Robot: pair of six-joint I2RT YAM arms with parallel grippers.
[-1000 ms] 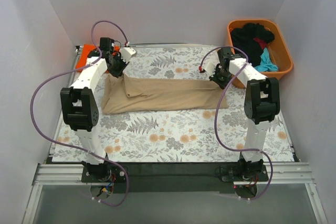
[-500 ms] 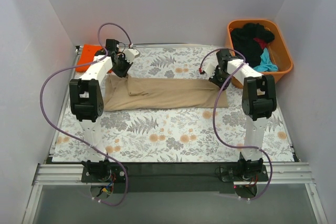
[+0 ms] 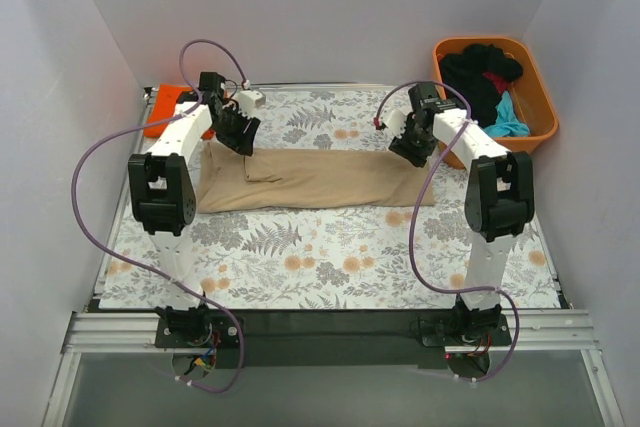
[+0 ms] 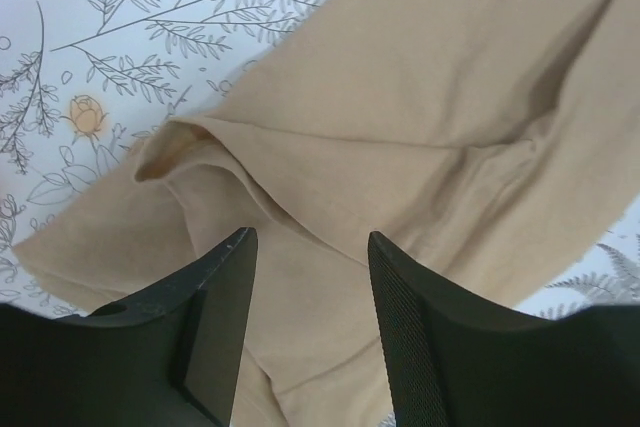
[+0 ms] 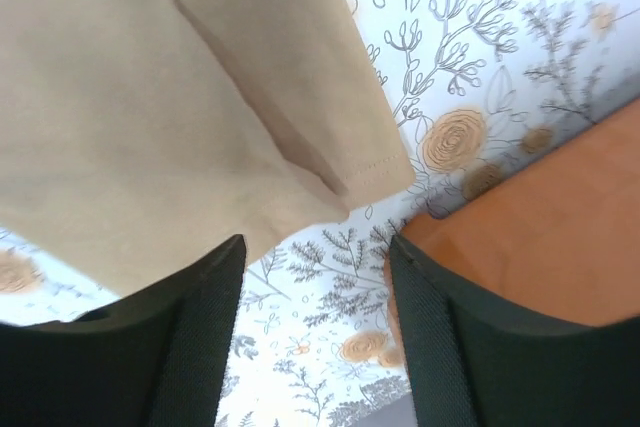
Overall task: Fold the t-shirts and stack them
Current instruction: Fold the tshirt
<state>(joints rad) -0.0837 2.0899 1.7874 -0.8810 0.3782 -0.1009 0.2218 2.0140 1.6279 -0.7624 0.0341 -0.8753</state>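
While the left hand (image 3: 243, 137) and right hand (image 3: 405, 146) gape empty above it, the tan t-shirt (image 3: 310, 180) runs left-to-right; the far-right-corner tub (image 3: 543, 99) holds black, red, teal t-shirts (image 3: 478, 72).

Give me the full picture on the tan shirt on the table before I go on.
The tan t-shirt is plain soft cloth, folded into a long flat band lying left to right across the floral table. At its left end a sleeve is tucked over it, with creases; its right end shows a stitched hem. The left gripper and right gripper hang open over the two ends, holding none of it; contact cannot be told.
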